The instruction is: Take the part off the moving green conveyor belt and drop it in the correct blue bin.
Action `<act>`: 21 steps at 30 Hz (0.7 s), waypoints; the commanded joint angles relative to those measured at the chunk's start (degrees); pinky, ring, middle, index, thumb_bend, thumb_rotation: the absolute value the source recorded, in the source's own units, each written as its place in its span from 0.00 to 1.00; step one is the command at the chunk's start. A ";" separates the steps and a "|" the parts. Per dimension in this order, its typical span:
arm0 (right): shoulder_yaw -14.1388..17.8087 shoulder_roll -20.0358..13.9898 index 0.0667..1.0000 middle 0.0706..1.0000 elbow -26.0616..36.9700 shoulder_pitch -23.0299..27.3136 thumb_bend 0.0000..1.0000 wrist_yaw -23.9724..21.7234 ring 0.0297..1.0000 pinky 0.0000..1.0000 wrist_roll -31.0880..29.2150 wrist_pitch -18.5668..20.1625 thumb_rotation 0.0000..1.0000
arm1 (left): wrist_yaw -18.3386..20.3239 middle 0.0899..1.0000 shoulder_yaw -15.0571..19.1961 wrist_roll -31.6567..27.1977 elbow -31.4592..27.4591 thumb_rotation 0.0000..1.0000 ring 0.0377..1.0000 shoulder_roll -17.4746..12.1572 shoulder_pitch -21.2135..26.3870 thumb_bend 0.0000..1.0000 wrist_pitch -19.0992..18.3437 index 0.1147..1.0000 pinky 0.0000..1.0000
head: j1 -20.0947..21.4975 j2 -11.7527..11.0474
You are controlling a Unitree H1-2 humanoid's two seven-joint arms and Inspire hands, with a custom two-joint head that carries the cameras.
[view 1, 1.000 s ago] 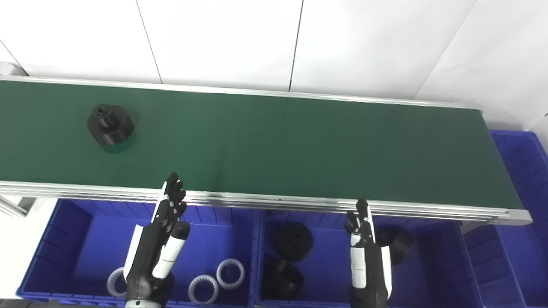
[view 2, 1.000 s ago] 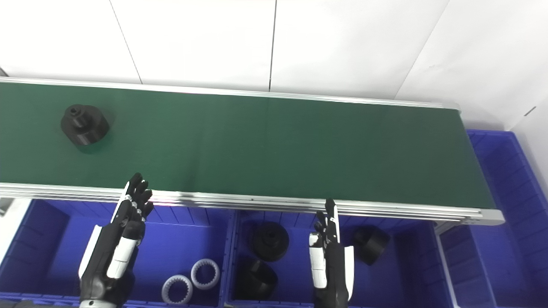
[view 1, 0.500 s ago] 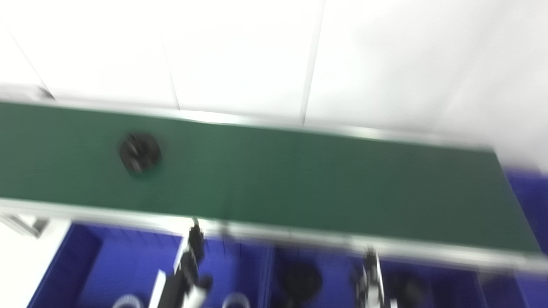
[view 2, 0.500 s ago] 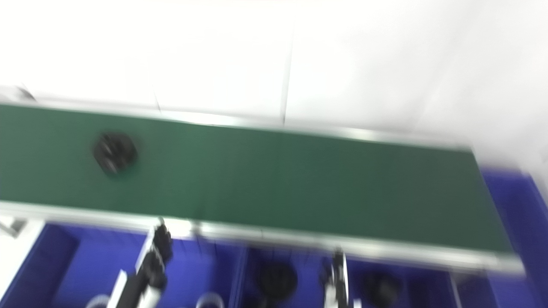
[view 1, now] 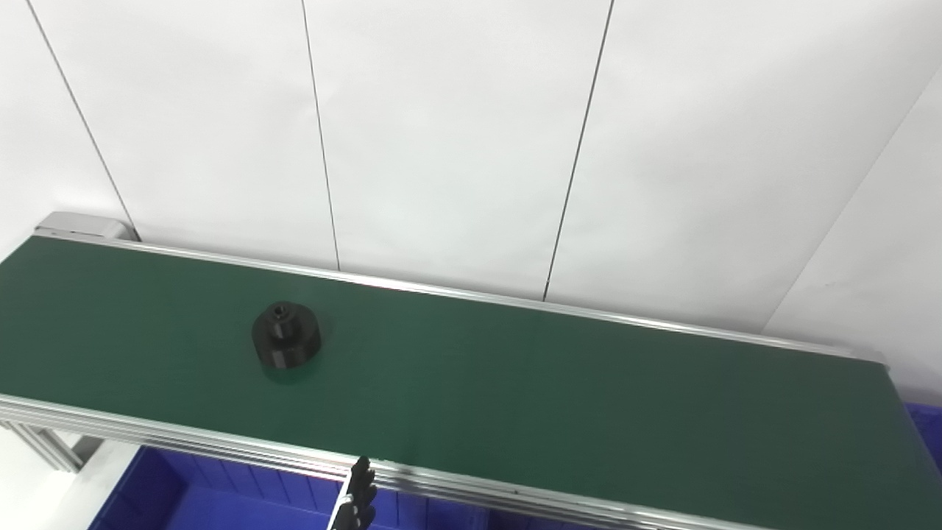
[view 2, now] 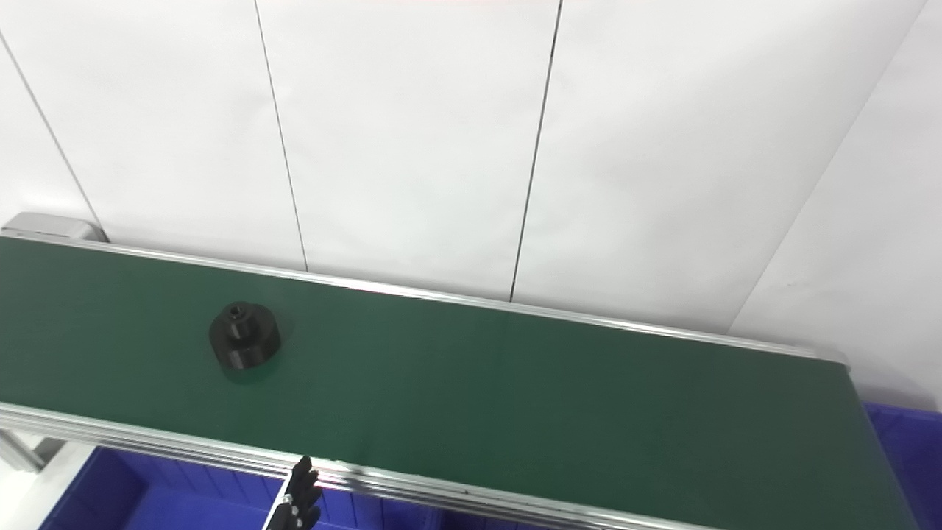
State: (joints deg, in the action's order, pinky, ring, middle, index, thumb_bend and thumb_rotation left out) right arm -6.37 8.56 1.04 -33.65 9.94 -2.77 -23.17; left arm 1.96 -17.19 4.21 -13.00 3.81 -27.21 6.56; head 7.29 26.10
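One black part on the belt — our hands barely in view.

At the left, the black part (view 1: 286, 344) stands upright on the green conveyor belt (view 1: 559, 390), well apart from our left hand (view 1: 358, 504), whose fingertips alone peek up at the near rail — possibly spread, though we cannot tell. A blue bin (view 1: 173, 500) shows below the rail.

Green conveyor belt (view 1: 559, 397), one black part (view 1: 286, 344) upright on it

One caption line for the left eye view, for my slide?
Black part rides the green conveyor belt; left hand barely visible below.
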 commanded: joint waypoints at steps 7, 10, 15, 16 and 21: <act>0.69 0.09 1.00 1.00 0.51 0.19 0.79 -1.85 0.97 0.95 -0.24 -3.49 1.00 | -0.43 1.00 -0.69 1.37 -0.03 0.92 1.00 0.90 0.56 0.62 3.23 1.00 1.00 | -1.03 -0.10; 1.04 -0.92 1.00 1.00 0.94 0.53 0.78 -2.66 0.98 0.93 -0.04 -3.24 0.97 | -0.98 1.00 -1.13 2.91 0.14 0.92 1.00 1.70 0.73 0.63 2.66 1.00 1.00 | -3.63 0.72; 1.85 -3.80 1.00 1.00 5.55 0.91 0.90 -4.82 0.98 0.91 -1.75 -0.05 0.83 | -2.64 1.00 -2.48 5.68 0.85 0.89 0.98 3.78 1.16 0.59 2.70 1.00 0.97 | -8.13 2.63; 2.04 -4.48 1.00 1.00 7.21 0.98 0.92 -5.22 0.99 0.90 -2.43 1.01 0.82 | -3.00 1.00 -2.80 6.25 1.15 0.89 0.98 4.19 1.40 0.58 2.90 1.00 0.96 | -9.42 3.14; 2.51 -7.38 1.00 1.00 14.27 2.19 1.00 -6.51 1.00 0.89 -1.14 4.08 0.67 | -3.34 1.00 -3.52 7.34 1.32 0.83 0.96 4.61 2.11 0.52 2.08 1.00 0.92 | -8.83 3.94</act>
State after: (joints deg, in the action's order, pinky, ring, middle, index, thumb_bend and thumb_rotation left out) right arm -3.88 1.65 11.94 -32.15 4.75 -5.06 -19.90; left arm -0.65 -17.44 10.48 -11.81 3.93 -26.26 7.68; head -1.50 29.97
